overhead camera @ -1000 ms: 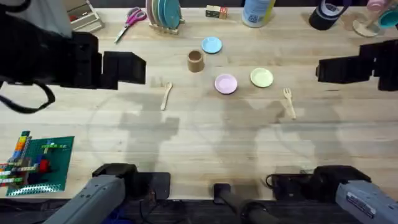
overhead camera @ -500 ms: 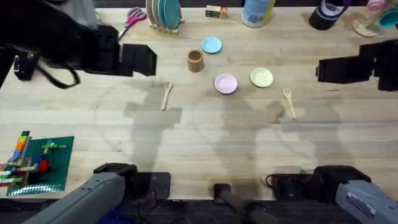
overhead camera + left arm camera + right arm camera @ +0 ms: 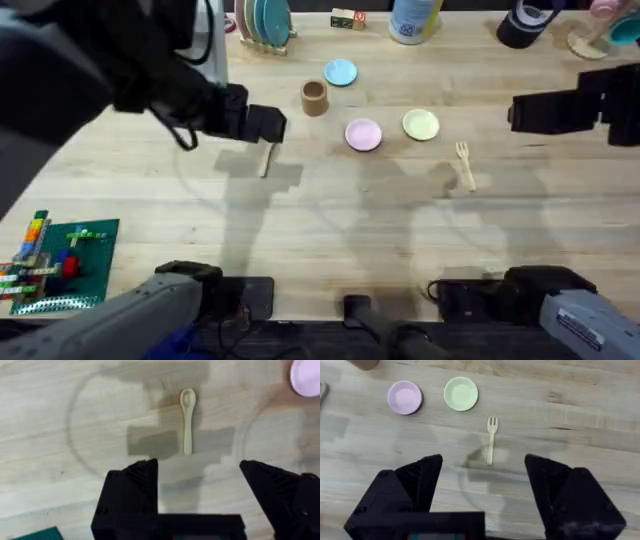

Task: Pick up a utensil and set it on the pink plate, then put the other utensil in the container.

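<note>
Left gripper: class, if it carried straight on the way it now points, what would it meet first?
Most likely the wooden spoon, which lies on the table straight ahead between the open fingers of the left gripper. Its height above the table is hard to judge.

Bright, even light from above falls on my desk (image 3: 400, 230), casting soft grey shadows of my arms. My left arm (image 3: 90, 70) looms dark and blurred near the overhead camera.

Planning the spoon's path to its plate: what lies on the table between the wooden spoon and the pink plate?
Nothing: in the overhead view, bare wood runs from the spoon to the pink plate. The brown cup stands beyond that line.
</note>
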